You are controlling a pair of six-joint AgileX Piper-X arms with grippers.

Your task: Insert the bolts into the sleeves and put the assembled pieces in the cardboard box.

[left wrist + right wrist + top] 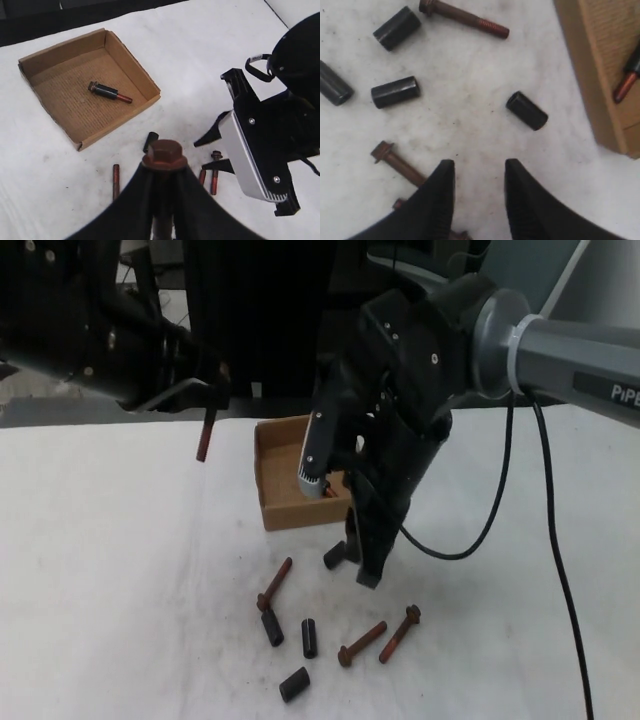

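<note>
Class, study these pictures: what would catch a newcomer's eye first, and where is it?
The left tool, high above the white bench, grips a rusty brown hex-head bolt. The right tool hangs open over loose bolts and short black cylindrical sleeves. One assembled piece lies in the shallow brown cardboard box.

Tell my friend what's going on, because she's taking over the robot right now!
Left gripper: shut on a bolt, held up above the bench, off to one side of the cardboard box.
Right gripper: open and empty, pointing down over the bench close to a loose sleeve.
Done: one assembled piece lies in the box.
To do: four sleeves and three loose bolts lie on the bench. With the held bolt, that makes four pairs to join and put in the box.
</note>
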